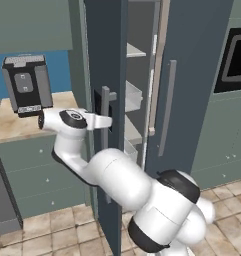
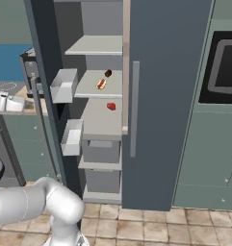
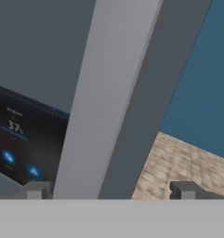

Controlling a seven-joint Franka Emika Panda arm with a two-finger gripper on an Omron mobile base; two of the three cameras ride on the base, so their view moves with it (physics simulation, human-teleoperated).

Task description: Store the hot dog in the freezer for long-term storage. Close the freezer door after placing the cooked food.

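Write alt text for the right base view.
A small red sausage in a tan-yellow bun lies on a pale grey shelf inside the tall dark blue-grey refrigerator, whose left door stands open. The white arm reaches left.

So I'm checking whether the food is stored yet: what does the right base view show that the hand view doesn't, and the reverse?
Right base view alone: the hot dog lying on a middle shelf inside the freezer, a small red item on the shelf below, and white bins on the open freezer door.

Hand view alone: a close look at the lit control panel and the gripper, whose fingertips sit either side of the bar handle.

Both: the freezer door, its handle and the blue wall behind it.
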